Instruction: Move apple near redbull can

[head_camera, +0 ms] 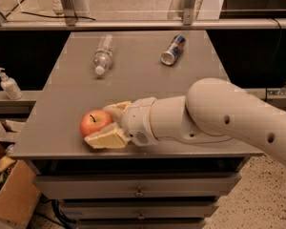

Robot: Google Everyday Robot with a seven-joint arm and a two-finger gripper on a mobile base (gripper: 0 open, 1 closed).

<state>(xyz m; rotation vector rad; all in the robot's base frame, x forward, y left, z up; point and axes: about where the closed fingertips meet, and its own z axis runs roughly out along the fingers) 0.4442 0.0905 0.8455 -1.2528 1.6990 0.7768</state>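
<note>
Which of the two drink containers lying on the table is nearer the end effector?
The clear water bottle, back left; the redbull can lies farther right. The end effector is at the apple.

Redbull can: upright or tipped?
Tipped: redbull can lies on its side, silver top toward camera; gripper is at the apple, near table's front edge.

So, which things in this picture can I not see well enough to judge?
All in the camera view:
- The apple lies near the front edge of the table. Its right side is hidden by the gripper, which is right at it.
- The arm is cut off by the picture's right edge.
- The print on the redbull can, lying at the back of the table, is too small to read.
</note>
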